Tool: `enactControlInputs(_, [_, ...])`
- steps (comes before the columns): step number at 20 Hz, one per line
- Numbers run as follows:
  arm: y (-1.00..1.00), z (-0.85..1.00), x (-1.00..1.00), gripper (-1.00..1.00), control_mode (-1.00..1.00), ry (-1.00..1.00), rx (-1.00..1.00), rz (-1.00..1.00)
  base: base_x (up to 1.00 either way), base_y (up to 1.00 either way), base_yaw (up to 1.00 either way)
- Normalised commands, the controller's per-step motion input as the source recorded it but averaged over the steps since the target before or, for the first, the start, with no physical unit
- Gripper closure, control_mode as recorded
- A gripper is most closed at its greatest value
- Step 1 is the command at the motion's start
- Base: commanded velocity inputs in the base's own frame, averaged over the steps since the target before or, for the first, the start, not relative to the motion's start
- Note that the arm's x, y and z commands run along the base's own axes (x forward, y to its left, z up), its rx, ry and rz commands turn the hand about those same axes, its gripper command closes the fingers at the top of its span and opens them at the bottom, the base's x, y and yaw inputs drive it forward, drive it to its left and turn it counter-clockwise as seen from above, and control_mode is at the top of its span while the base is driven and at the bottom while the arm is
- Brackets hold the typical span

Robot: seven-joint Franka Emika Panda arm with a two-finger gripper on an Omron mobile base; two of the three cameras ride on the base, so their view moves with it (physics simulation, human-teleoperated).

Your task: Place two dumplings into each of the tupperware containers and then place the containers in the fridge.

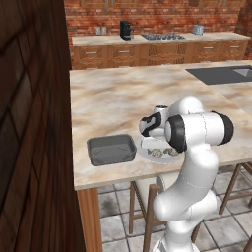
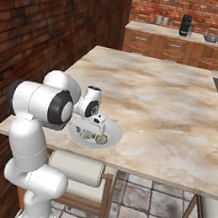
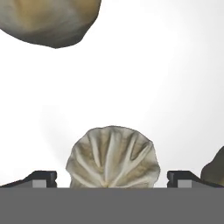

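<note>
My gripper [image 3: 112, 177] points down over a round white plate [image 2: 114, 132] near the island's front edge, and its jaws stand open. A pleated beige dumpling [image 3: 112, 157] lies on the plate between the two fingertips [image 3: 41, 178], untouched. Another dumpling [image 3: 48, 22] sits further off on the plate, and a third [image 3: 216, 168] peeks in beside the right tip. From the base, the dumplings [image 1: 157, 153] [image 2: 100, 139] lie just under the hand [image 1: 147, 129] [image 2: 96, 121]. A dark grey tupperware container [image 1: 111, 149] stands empty left of the plate. The fridge is out of view.
The marble island [image 1: 123, 93] stretches away behind the plate, with a dark sink [image 1: 221, 74] at its far right. Wooden stools [image 2: 77, 169] stand under its front edge. A brick wall [image 2: 39, 27] runs along the left, and a back counter carries a coffee machine [image 1: 126, 30].
</note>
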Motion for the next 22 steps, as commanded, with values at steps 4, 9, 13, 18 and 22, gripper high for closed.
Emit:
enactControlInputs(4, [0.00,-0.23,0.00,-1.00,-1.00,0.09,0.00,0.00,0.00,0.00,0.00])
enactControlInputs(9, [0.00,-0.41,-0.11,1.00,-1.00,0.13,0.00,0.00,0.00,0.00,0.00])
enactControlInputs(13, [0.00,-0.19,-0.05,1.00,-1.00,0.08,0.00,0.00,0.00,0.00,0.00])
enactControlInputs(18, [0.05,0.94,-0.40,1.00,-1.00,0.00,0.00,0.00,0.00,0.00,0.00])
enactControlInputs(22, [0.20,1.00,-0.57,1.00,-1.00,-0.07,0.00,0.00,0.00,0.00,0.00])
